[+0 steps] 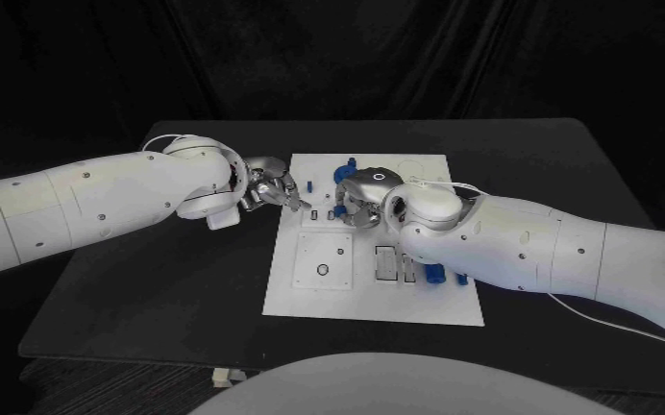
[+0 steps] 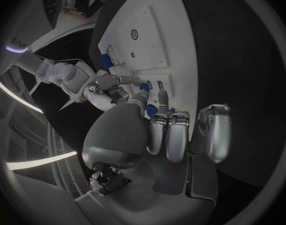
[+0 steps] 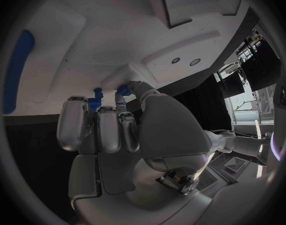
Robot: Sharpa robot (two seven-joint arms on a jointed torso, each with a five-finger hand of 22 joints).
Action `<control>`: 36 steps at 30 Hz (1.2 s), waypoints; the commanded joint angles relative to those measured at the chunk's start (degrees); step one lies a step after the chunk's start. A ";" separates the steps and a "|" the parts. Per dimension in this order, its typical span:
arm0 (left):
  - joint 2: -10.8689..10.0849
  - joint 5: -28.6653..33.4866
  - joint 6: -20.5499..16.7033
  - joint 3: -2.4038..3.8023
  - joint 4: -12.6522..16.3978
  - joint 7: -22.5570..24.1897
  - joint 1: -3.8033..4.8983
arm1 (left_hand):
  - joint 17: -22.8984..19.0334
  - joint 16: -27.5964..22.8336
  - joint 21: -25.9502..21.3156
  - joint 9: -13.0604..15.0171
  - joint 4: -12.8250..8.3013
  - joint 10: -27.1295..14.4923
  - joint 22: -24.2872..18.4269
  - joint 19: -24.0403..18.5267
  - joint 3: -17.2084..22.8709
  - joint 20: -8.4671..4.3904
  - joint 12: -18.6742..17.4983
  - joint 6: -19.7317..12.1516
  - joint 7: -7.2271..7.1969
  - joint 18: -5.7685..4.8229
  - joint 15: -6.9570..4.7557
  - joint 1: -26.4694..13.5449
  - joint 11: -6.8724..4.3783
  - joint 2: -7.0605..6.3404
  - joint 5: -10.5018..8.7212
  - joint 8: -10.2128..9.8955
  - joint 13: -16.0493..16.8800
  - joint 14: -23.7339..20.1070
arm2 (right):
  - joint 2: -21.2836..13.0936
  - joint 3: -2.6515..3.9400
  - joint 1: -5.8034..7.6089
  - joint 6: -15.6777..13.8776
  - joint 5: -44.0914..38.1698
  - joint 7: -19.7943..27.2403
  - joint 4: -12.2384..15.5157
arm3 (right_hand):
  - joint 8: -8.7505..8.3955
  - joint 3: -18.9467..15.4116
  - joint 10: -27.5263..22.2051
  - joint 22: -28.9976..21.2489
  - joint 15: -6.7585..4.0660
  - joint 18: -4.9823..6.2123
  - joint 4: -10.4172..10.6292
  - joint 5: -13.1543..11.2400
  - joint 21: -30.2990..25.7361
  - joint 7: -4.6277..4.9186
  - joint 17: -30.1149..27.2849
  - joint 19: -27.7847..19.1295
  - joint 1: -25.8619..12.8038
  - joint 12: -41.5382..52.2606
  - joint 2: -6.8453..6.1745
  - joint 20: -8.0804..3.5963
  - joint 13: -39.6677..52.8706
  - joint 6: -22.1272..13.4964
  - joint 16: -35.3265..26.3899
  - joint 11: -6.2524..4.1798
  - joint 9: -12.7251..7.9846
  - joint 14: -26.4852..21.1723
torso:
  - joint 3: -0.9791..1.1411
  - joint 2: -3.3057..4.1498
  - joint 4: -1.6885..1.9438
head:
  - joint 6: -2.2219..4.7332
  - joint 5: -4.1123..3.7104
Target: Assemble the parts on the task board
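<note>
The white task board (image 1: 367, 285) lies in the middle of the black table. My left hand (image 1: 270, 187) is at the board's left edge near its far end, fingers curled (image 2: 169, 135), with a small blue part (image 2: 162, 108) standing a little beyond their tips. My right hand (image 1: 363, 194) hovers over the board's far middle. Its thumb and curled fingers (image 3: 99, 125) pinch a small blue part (image 3: 123, 90), with another blue part (image 3: 96, 92) beside it. The right hand (image 2: 110, 88) also faces my left fingers across the board.
More blue parts sit on the board: one near the far edge (image 1: 350, 163), one by the left hand (image 1: 316, 184), some under my right forearm (image 1: 438, 277). A long blue piece (image 3: 17, 70) lies further along the board. Raised white blocks (image 1: 323, 261) occupy the board's near half.
</note>
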 commanded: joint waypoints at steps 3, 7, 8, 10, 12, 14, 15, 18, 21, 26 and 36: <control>0.24 0.34 0.99 0.04 -0.10 1.54 0.12 | 15.09 0.15 -0.51 -0.17 0.31 5.49 10.40 -0.63 0.19 0.09 -0.22 -0.65 -0.03 0.84 0.47 0.38 0.44 0.70 -0.23 -0.05 14.66 5.95 | -0.29 -0.07 -0.31 -2.73 0.87 2.90 -0.03 | -0.33 2.08 3.82 9.51 -0.50 -0.36 -1.15 0.80 0.61 -0.32 0.30 0.40 0.74 0.12 0.20 -0.51 11.69 1.98 0.42 -0.71 0.66 3.05 | 0.00 -0.01 -0.01 | -0.01 -0.04; 0.32 0.34 0.68 0.04 -0.13 2.16 0.12 | 15.09 0.15 -0.69 -0.42 0.33 5.31 10.33 -0.81 0.24 0.10 -0.36 -0.77 0.00 0.88 0.49 0.54 0.46 0.76 -0.17 -0.24 14.52 5.95 | -0.66 -0.07 -0.32 -3.88 0.95 3.72 0.23 | -0.63 3.04 4.07 9.70 -0.64 -0.47 -1.90 1.10 1.12 -0.51 0.54 0.56 0.66 0.27 0.16 -0.64 12.05 3.26 0.61 -0.88 0.85 3.09 | 0.00 -0.03 -0.01 | -0.01 -0.11; 0.34 0.34 0.51 0.04 -0.14 2.44 0.12 | 15.09 0.15 -0.77 -0.58 0.27 5.17 10.30 -0.88 0.31 0.11 -0.47 -0.79 0.00 0.90 0.50 0.75 0.47 0.80 -0.10 -0.32 14.41 5.95 | -0.77 -0.07 -0.32 -4.23 0.97 3.93 0.31 | -0.69 3.22 4.14 9.75 -0.68 -0.49 -2.06 1.06 1.24 -0.59 0.65 0.59 0.54 0.31 0.13 -0.67 12.16 3.66 0.68 -0.93 0.93 3.11 | 0.01 -0.03 -0.02 | -0.01 -0.11; 0.43 0.34 0.02 0.03 -0.18 3.26 0.12 | 15.09 0.15 -0.90 -0.86 0.21 4.98 10.26 -1.00 0.40 0.12 -0.64 -0.87 0.03 0.93 0.52 1.03 0.49 0.84 -0.01 -0.52 14.26 5.95 | -1.03 -0.07 -0.32 -5.15 0.99 4.37 0.48 | -0.80 3.34 4.16 9.76 -0.71 -0.50 -2.15 0.90 1.27 -0.62 0.61 0.60 0.35 0.32 0.10 -0.70 12.19 3.94 0.68 -0.97 0.98 3.11 | 0.02 -0.03 -0.03 | -0.01 -0.10; 0.49 0.34 -0.30 0.03 -0.19 3.83 0.12 | 15.09 0.15 -1.06 -1.40 0.18 4.78 10.21 -1.14 0.50 0.15 -0.80 -0.99 0.12 0.96 0.56 1.36 0.54 0.86 0.09 -0.90 14.11 5.95 | -1.22 -0.07 -0.32 -5.79 1.00 4.64 0.56 | -0.89 3.41 4.16 9.77 -0.73 -0.50 -2.20 0.72 1.28 -0.66 0.62 0.60 0.20 0.32 0.09 -0.72 12.17 4.12 0.70 -1.00 1.02 3.11 | 0.03 -0.04 -0.05 | -0.01 -0.07; 0.57 0.34 -0.69 0.03 -0.17 4.71 0.12 | 15.09 0.15 -1.21 -2.21 0.25 4.61 10.19 -1.26 0.55 0.20 -0.94 -1.09 0.26 0.99 0.63 1.63 0.64 0.84 0.16 -1.45 13.97 5.95 | -1.56 -0.07 -0.31 -6.60 1.01 4.94 0.76 | -0.98 3.49 4.17 9.79 -0.76 -0.50 -2.24 0.48 1.31 -0.71 0.63 0.61 0.01 0.32 0.11 -0.75 12.18 4.37 0.72 -1.04 1.08 3.11 | 0.03 -0.05 -0.05 | -0.01 -0.04; 0.59 0.34 -0.84 0.03 -0.15 5.10 0.12 | 15.09 0.15 -1.24 -2.46 0.28 4.33 10.19 -1.28 0.55 0.22 -1.17 -1.10 0.30 0.99 0.66 1.69 0.67 0.82 0.16 -1.60 13.76 5.95 | -1.73 -0.07 -0.31 -6.95 1.01 5.05 0.88 | -1.02 3.55 4.20 9.80 -0.78 -0.51 -2.27 0.35 1.36 -0.76 0.68 0.63 -0.15 0.34 0.13 -0.77 12.22 4.61 0.75 -1.07 1.15 3.12 | 0.04 -0.06 -0.04 | -0.01 -0.07; 0.60 0.34 -1.24 0.03 0.02 6.37 0.12 | 15.09 0.15 -1.68 -4.99 1.11 3.40 10.12 -1.65 0.19 0.49 -1.93 -1.30 0.80 1.07 1.03 1.66 1.14 0.63 -0.47 -3.29 13.05 5.95 | -2.46 -0.07 -0.27 -8.42 1.01 5.45 1.60 | -1.10 3.54 4.21 9.83 -0.80 -0.53 -2.25 0.24 1.45 -0.79 0.65 0.65 -0.37 0.34 0.10 -0.79 12.24 4.75 0.75 -1.10 1.19 3.12 | 0.03 -0.05 -0.03 | -0.01 -0.05; 0.56 0.34 -1.29 0.03 0.17 7.35 0.11 | 15.09 0.15 -2.00 -7.17 2.13 2.90 10.10 -1.91 -0.48 0.81 -2.34 -0.99 1.21 1.12 1.33 1.24 1.45 0.43 -1.56 -4.41 12.67 5.95 | -3.23 -0.06 -0.15 -9.78 1.08 5.76 2.48 | -1.19 3.53 4.29 9.87 -0.83 -0.56 -2.23 0.17 1.57 -0.83 0.81 0.69 -0.65 0.39 0.05 -0.82 12.36 4.95 0.85 -1.14 1.26 3.15 | 0.02 -0.03 -0.03 | -0.01 -0.03; 0.75 2.26 -1.23 0.03 0.11 9.20 0.10 | 15.09 0.15 -3.43 -11.12 4.69 0.07 9.69 -3.34 -2.45 1.47 -4.60 -1.59 2.13 1.47 2.15 -0.32 2.30 0.37 -4.80 -6.90 10.63 5.95 | -4.65 -0.06 0.29 -12.51 1.90 6.53 4.47 | -1.30 3.49 4.37 9.93 -0.86 -0.60 -2.20 0.08 1.77 -0.88 0.95 0.76 -0.93 0.44 -0.02 -0.84 12.47 5.10 0.94 -1.17 1.31 3.18 | 0.03 -0.04 -0.02 | -0.01 -0.04; 2.09 6.01 -1.82 0.02 -0.78 12.14 -0.10 | 15.09 0.15 -6.88 -18.83 6.28 -4.14 9.11 -7.22 -6.91 3.10 -7.15 -2.42 3.82 2.33 3.85 -1.06 4.07 0.04 -5.91 -11.61 8.30 5.95 | -5.74 -0.06 0.62 -14.30 2.30 7.20 6.45 | -1.46 3.46 4.47 10.02 -0.91 -0.66 -2.19 -0.10 2.06 -0.95 1.16 0.85 -1.25 0.49 -0.09 -0.88 12.62 5.32 1.09 -1.23 1.39 3.24 | 0.03 -0.08 -0.06 | -0.01 -0.27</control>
